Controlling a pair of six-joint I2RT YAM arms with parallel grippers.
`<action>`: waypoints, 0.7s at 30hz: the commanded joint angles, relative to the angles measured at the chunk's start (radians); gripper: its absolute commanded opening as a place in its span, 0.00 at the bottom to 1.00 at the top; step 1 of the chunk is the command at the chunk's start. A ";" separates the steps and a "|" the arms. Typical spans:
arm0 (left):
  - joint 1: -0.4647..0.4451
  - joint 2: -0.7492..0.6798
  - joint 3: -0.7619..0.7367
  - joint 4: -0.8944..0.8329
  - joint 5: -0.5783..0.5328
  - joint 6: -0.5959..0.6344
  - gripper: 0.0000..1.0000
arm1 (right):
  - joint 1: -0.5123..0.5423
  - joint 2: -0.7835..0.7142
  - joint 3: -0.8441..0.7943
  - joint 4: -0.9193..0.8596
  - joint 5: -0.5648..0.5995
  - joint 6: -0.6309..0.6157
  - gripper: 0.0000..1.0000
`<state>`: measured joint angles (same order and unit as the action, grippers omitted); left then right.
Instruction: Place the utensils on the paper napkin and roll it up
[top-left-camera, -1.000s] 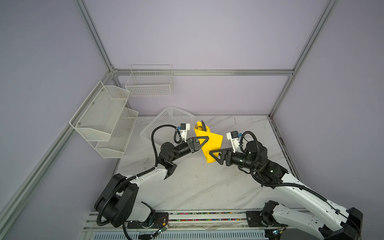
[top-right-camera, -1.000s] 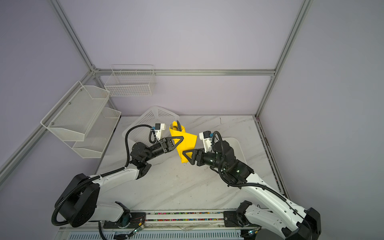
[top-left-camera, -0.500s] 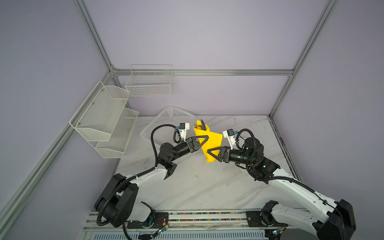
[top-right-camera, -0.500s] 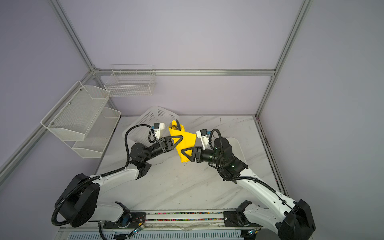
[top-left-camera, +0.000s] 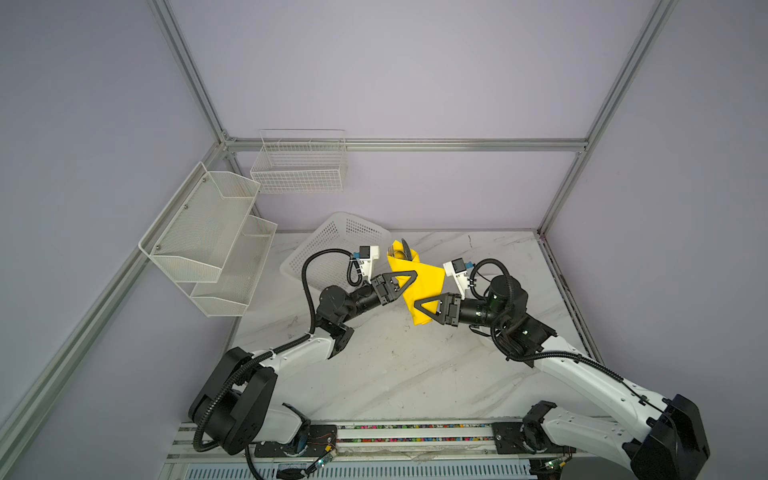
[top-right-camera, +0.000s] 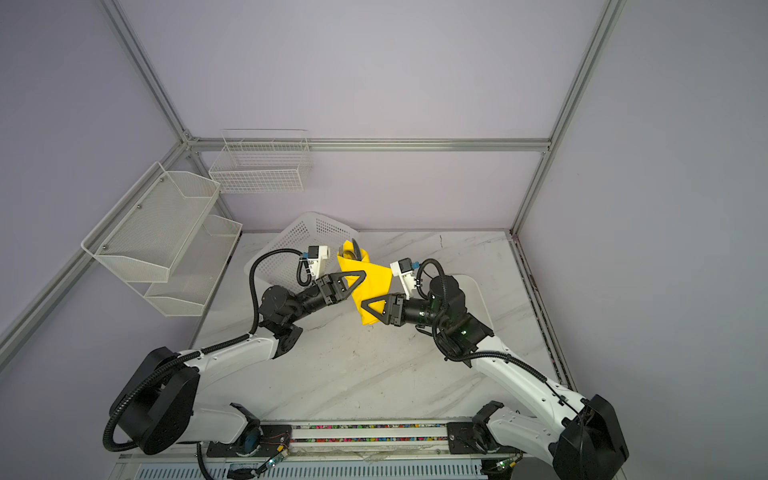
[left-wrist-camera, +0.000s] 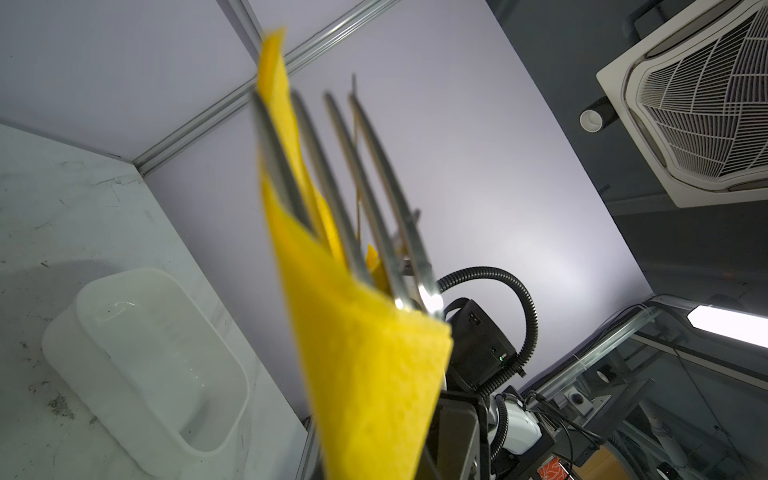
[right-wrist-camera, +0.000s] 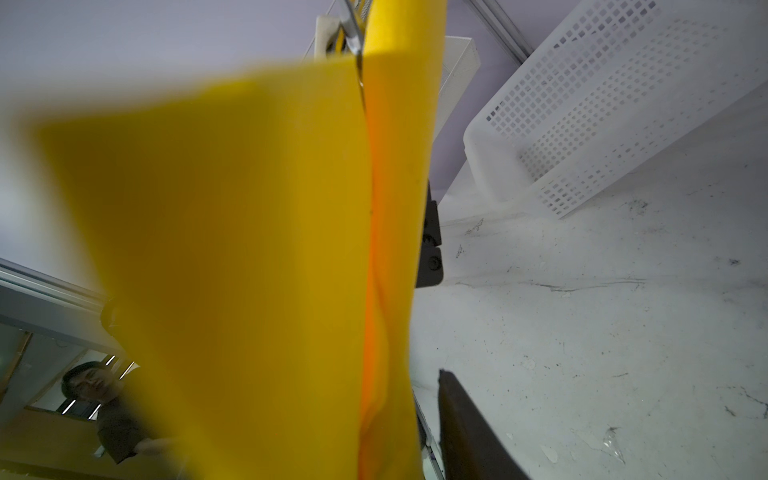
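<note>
The yellow paper napkin (top-left-camera: 420, 279) (top-right-camera: 372, 279) hangs in the air above the table, folded around the utensils (top-left-camera: 399, 252) (top-right-camera: 350, 249). Their silver tips stick out of its upper end, and the fork tines (left-wrist-camera: 353, 187) show close up in the left wrist view. My left gripper (top-left-camera: 409, 277) (top-right-camera: 360, 277) is shut on the napkin bundle from the left, near its upper half. My right gripper (top-left-camera: 419, 309) (top-right-camera: 368, 309) straddles the lower end from the right. One dark finger (right-wrist-camera: 469, 424) stands a little apart from the napkin (right-wrist-camera: 257, 249); its other finger is hidden behind the paper.
A white perforated basket (top-left-camera: 332, 249) (right-wrist-camera: 602, 104) lies tilted at the back left of the marble table. A white plastic tray (top-right-camera: 473, 291) (left-wrist-camera: 145, 353) sits under the right arm. Wire shelves (top-left-camera: 208, 232) and a wire basket (top-left-camera: 299, 166) hang on the walls.
My right gripper has moved slightly left at the napkin's lower end, and its jaws have narrowed around it. The left gripper and bundle have stayed put.
</note>
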<state>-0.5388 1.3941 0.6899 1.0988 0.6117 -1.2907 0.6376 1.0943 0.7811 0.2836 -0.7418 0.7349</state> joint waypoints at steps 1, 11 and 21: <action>0.005 -0.030 0.020 0.073 -0.021 0.001 0.08 | -0.004 0.000 -0.002 0.049 -0.016 0.006 0.43; 0.005 -0.033 0.027 0.055 -0.019 0.005 0.08 | -0.004 -0.015 -0.003 0.048 -0.010 0.004 0.37; 0.005 -0.034 0.028 0.057 -0.017 0.005 0.08 | -0.004 -0.011 -0.002 0.049 -0.013 0.001 0.38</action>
<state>-0.5388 1.3941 0.6899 1.0973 0.6079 -1.2903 0.6376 1.0939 0.7811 0.2958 -0.7425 0.7364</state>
